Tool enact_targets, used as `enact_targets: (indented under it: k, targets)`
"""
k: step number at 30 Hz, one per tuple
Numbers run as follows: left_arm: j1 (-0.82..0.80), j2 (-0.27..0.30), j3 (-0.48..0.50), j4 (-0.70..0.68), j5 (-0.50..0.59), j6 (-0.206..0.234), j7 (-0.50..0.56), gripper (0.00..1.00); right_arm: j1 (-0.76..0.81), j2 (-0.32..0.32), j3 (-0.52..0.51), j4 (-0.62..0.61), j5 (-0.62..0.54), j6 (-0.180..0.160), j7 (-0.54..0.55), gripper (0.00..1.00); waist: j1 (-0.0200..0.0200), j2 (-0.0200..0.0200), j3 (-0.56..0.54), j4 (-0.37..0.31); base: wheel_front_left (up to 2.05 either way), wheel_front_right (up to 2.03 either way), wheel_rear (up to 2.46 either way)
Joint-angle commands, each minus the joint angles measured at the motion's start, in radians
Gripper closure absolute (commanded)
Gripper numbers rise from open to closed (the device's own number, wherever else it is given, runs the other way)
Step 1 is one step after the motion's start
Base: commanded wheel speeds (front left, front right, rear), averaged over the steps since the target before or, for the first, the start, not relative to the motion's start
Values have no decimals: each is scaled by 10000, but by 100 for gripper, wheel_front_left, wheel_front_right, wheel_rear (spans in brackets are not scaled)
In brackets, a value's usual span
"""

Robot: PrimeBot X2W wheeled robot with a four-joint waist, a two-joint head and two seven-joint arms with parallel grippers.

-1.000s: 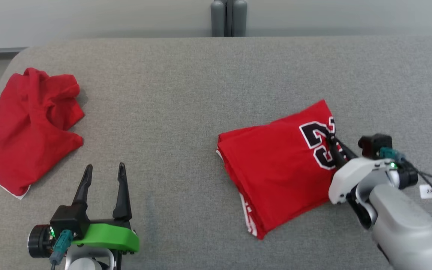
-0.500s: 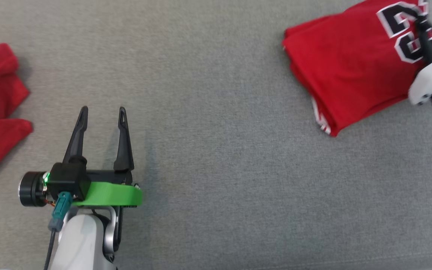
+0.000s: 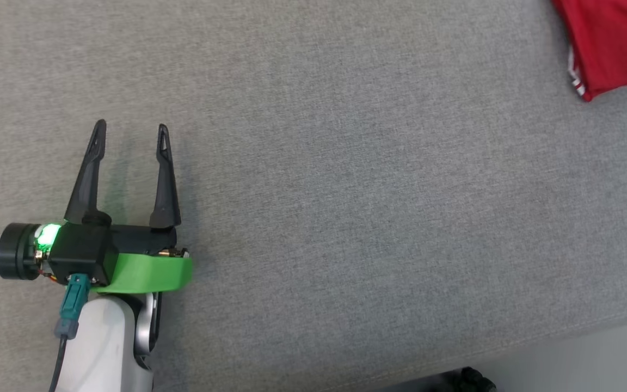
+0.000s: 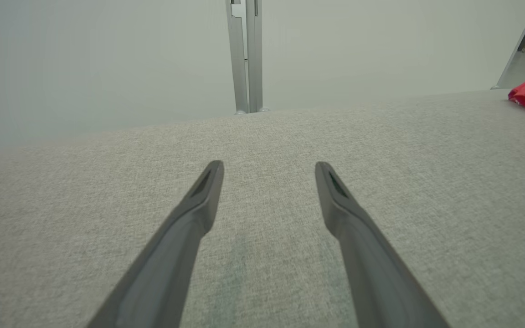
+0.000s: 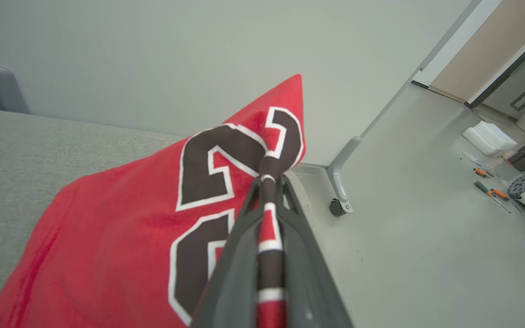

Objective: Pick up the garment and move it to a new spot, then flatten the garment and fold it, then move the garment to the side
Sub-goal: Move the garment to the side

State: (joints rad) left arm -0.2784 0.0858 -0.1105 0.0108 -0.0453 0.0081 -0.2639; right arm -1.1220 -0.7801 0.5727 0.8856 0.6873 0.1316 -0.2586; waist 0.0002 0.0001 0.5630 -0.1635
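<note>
right gripper [image 5: 269, 182] clamps the red garment [image 5: 121, 228] by its edge, left gripper [image 3: 131, 126] wide and empty over the grey table [image 3: 346, 190]

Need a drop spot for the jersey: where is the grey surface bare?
Bare: the grey surface between the open left gripper and the jersey, and ahead of that gripper. Crowded: the far right, where the right gripper pinches the jersey.
</note>
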Motion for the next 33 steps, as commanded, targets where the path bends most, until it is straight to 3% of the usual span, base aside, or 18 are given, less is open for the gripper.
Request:
enact_targets:
  k: [1, 10, 11, 12, 20, 28, 33]
  targets:
    - [18, 124, 1, -131, 92, 36, -4, 0, -256, -113, 100, 77, 158, -18, -74, 100, -2, -1, 432, -381, 0, 0, 0]
    - [136, 224, -159, -600, 212, 74, -4, 0, -1227, -306, 611, 903, 528, -18, -35, 100, -2, -1, 728, -250, 0, 0, 0]
    - [147, 221, -179, -614, 225, 89, -4, 0, -1325, -304, 654, 1033, 496, -18, -38, 62, -2, -1, 746, -227, 0, 0, 0]
    - [151, 210, -206, -624, 234, 113, -4, 0, -1446, -338, 710, 1171, 391, -18, -47, 0, -2, -1, 763, -188, 0, 0, 0]
    - [123, 131, -247, -530, 58, 192, -4, 0, -1824, -336, 605, 1175, -274, -18, -73, 0, -2, -1, 627, -6, 0, 0, 0]
    - [395, 36, -118, -186, -292, 191, -4, 0, -827, 47, -376, -148, -1087, -18, -68, 0, -2, -1, -417, 201, 0, 0, 0]
    - [843, -17, 132, 84, -570, 210, -4, 0, 444, 630, -1338, -1295, -1642, -18, -69, 0, -2, -1, -1446, 408, 0, 0, 0]
